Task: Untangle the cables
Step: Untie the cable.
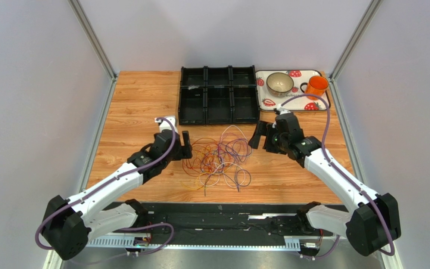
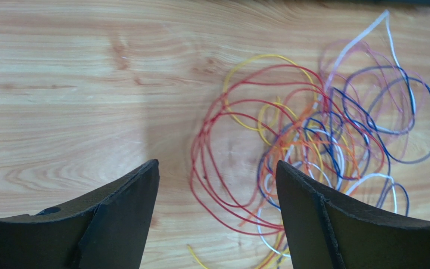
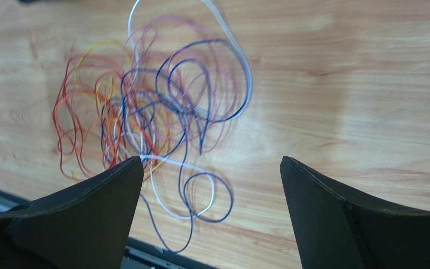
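**Overhead view of a light wooden table.**

- **Centre:** the cables form a loose tangle of thin looped wires in red, orange, yellow, blue, purple and white. They lie flat on the wood between the two arms.
- **Left gripper:** it hangs just beside the tangle's left edge with its jaws spread and nothing pinched. In its wrist view, red loops lie on the table below the gap.
- **Right gripper:** it hovers near the tangle's upper right, jaws likewise spread wide and holding nothing.
- **Behind the tangle, apart from it:** a black plastic six-compartment tray.
- **Just beside that, to the right:** a white strawberry-patterned rectangular tray. It carries a beige round bowl and an orange mug, both upright.
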Motion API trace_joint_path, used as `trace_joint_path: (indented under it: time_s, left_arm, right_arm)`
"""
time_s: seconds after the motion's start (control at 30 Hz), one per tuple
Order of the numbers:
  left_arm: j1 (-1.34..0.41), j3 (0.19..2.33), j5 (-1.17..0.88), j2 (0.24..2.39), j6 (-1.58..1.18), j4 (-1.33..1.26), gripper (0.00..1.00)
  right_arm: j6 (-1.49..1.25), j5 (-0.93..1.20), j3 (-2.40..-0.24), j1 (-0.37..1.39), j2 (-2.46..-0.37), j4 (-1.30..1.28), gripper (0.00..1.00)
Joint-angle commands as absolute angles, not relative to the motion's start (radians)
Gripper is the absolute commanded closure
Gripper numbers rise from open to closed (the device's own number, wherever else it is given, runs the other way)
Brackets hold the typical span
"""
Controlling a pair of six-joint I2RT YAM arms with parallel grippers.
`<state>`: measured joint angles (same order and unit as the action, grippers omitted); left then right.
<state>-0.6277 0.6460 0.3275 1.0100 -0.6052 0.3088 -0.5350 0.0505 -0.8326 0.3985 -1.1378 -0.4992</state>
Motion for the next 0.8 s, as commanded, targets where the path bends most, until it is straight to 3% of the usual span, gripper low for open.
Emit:
trace_joint_path:
  time_s: [0.0,0.57,0.77]
  left_arm:
    - [-0.734,0.689,0.408,1.046,-0.638,0.347,0.17]
    - [-0.770,0.816,0.339,1.371,-0.541,0.193,0.31]
    - [-0.770,0.862,0.285,1.462,-0.540,0.187,0.60]
  right_arm:
    - [-0.551,0.020,-0.813,0.478,-1.120,-0.482,0.03]
    - [-0.554,0.029,-0.750,0.574,-1.152,-0.456,0.03]
    - [-0.540,0.011,-0.747,0.574,-1.158,-0.460,0.03]
